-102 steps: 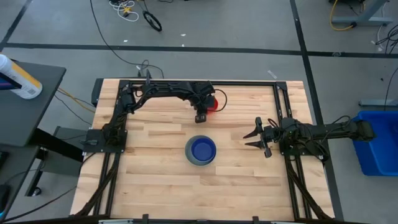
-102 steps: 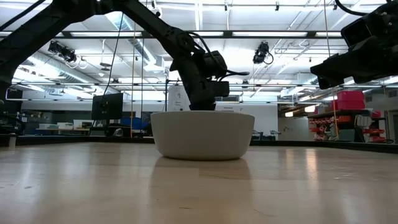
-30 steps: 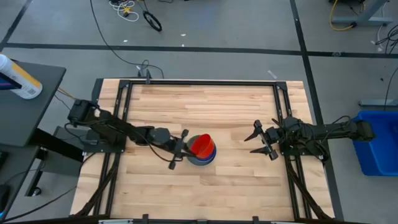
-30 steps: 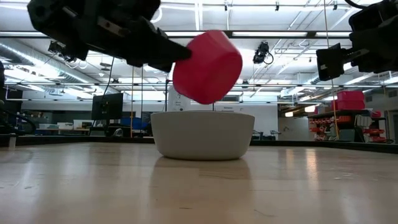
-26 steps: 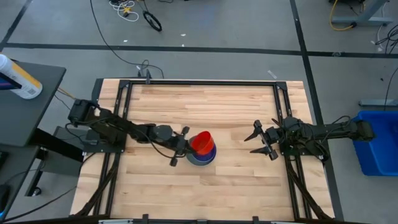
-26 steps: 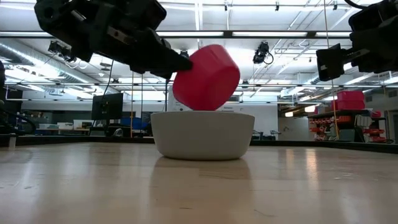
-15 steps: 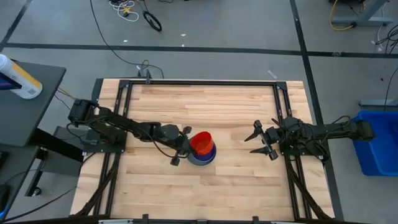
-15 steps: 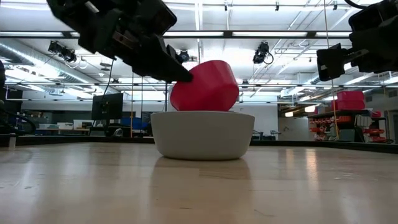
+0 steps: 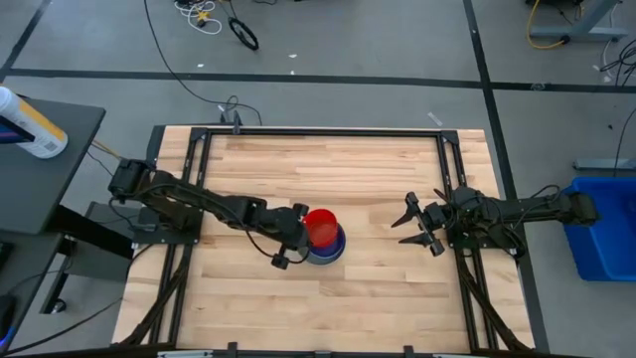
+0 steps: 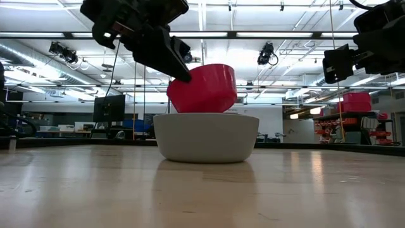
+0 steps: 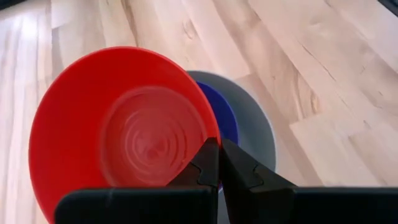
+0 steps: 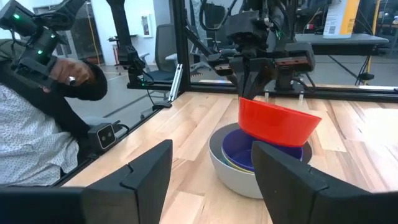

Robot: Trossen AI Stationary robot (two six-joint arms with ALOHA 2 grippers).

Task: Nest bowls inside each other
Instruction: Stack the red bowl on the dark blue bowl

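A red bowl [image 9: 320,227] hangs over a grey bowl [image 9: 328,251] in the middle of the table, and my left gripper [image 9: 301,232] is shut on it. The grey bowl [image 10: 205,136] stands on its base and has a dark blue bowl [image 12: 273,155] nested in it. A yellow rim [image 12: 238,164] peeks out just under the blue one. My right gripper [image 9: 405,223] waits open near the table's right edge with nothing between its fingers [image 12: 149,180]. My left gripper pinches the red bowl's rim [image 11: 208,130] on the side toward the table's left edge, one finger inside the bowl and one outside. The fingers [image 10: 180,68] come slanting down from the left. The bowl hangs mouth up, slightly tilted, its base level with the grey bowl's rim.
Black frame rails [image 9: 298,132] run along the table's far, left and right sides. Bare wood lies all around the stack. A seated person [image 12: 37,118] shows beyond the table in the right wrist view. A blue bin [image 9: 601,234] stands off the table's right side.
My left gripper has risen and tipped its fingers up to a slant, still shut on the red bowl. The bowl has turned from lying on its side to nearly mouth up and has come from farther up the table to over the grey bowl.
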